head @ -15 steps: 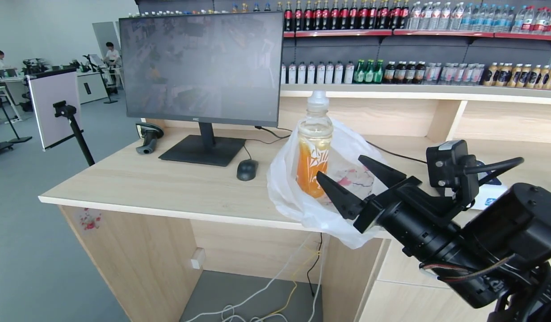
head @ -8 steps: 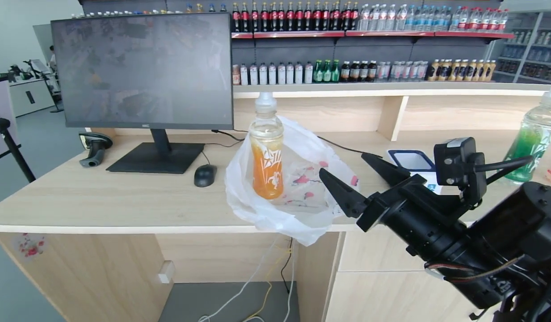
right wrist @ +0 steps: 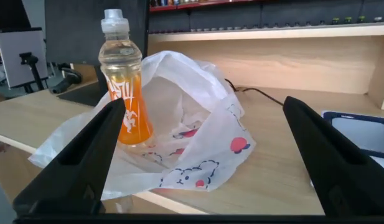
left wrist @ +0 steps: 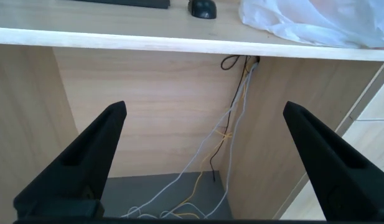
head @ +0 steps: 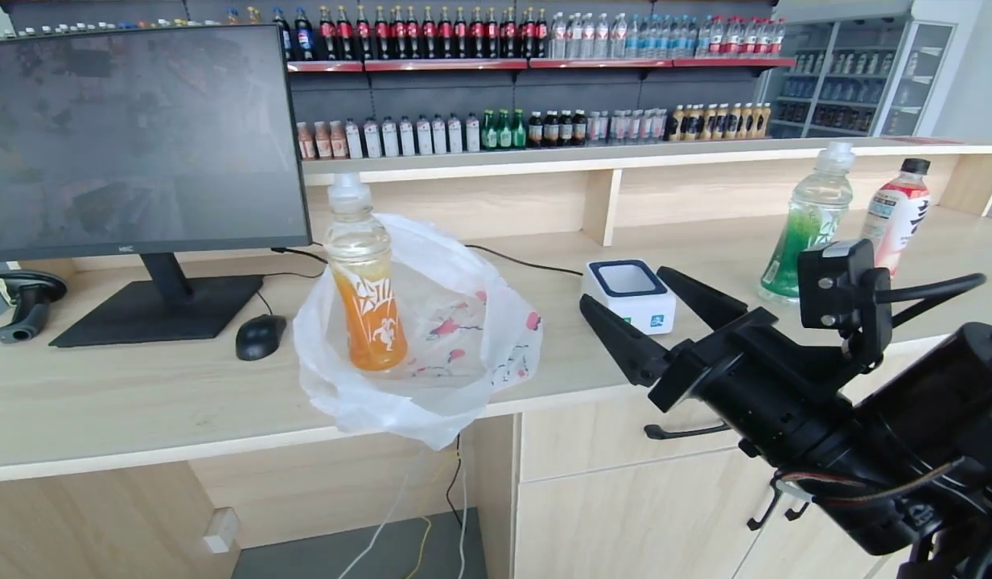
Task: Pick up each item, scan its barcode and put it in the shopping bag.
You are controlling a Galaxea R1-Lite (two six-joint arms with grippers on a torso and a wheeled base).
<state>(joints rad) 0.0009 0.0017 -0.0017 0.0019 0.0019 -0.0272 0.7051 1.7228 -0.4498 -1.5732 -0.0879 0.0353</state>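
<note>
An orange drink bottle (head: 367, 301) stands upright inside the white shopping bag (head: 463, 338) on the counter, at its front edge. A green bottle (head: 809, 221) and a pink-and-white bottle (head: 894, 213) stand at the counter's far right. A white box scanner (head: 624, 277) sits between the bag and those bottles. My right gripper (head: 624, 288) hovers open and empty in front of the counter, right of the bag; its wrist view has the bag (right wrist: 198, 143) and orange bottle (right wrist: 124, 93) ahead of my right gripper (right wrist: 204, 102). My left gripper (left wrist: 204, 109) is open and empty, below the counter edge.
A monitor (head: 133, 137), a mouse (head: 260, 336) and a handheld scanner (head: 25, 299) occupy the counter's left. Cables (left wrist: 232, 130) hang under the counter (head: 142, 402). Shelves of bottles (head: 544, 80) line the back wall. Cabinet drawers (head: 624, 482) sit below the right side.
The head camera has swung right, so everything slid left in the picture and the green and pink-and-white bottles came into view. The right gripper stays open; nothing on the counter moved.
</note>
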